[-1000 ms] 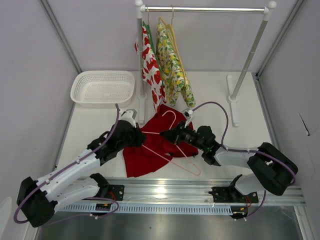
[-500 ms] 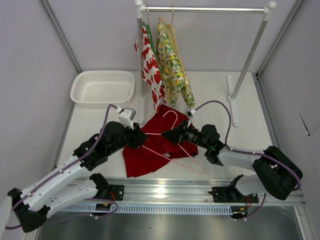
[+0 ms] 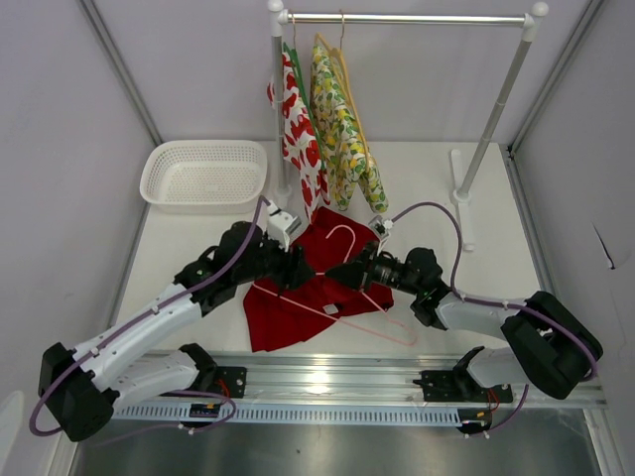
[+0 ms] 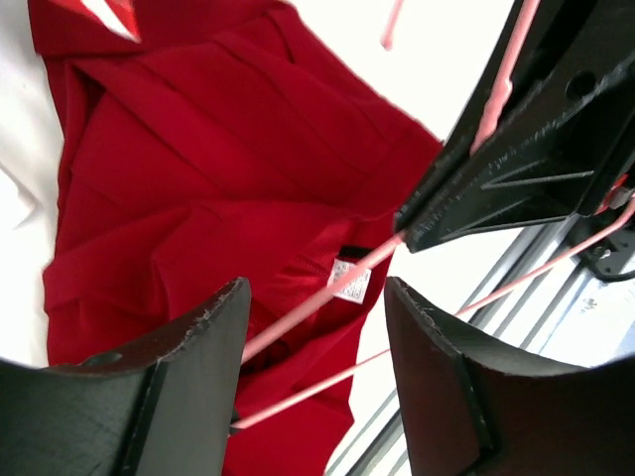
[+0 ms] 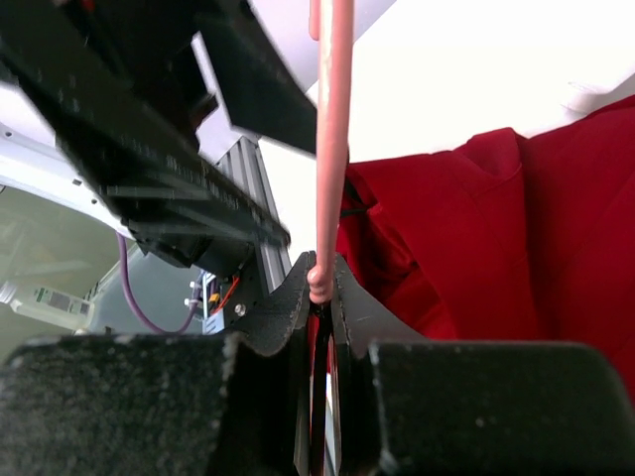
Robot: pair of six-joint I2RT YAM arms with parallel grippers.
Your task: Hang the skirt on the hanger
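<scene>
Left hand (image 4: 316,302) nearer hanger (image 5: 331,149), perhaps touching

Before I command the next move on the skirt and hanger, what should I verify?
1. Right gripper clamped on the hanger: ok.
2. Left gripper open: ok, a hanger wire runs between its fingers.
3. Left gripper holding the skirt: not ok, nothing gripped.
4. Skirt threaded on the hanger: not ok, it lies on the table under the wire.
5. Waistband opening reachable: cannot tell.
</scene>
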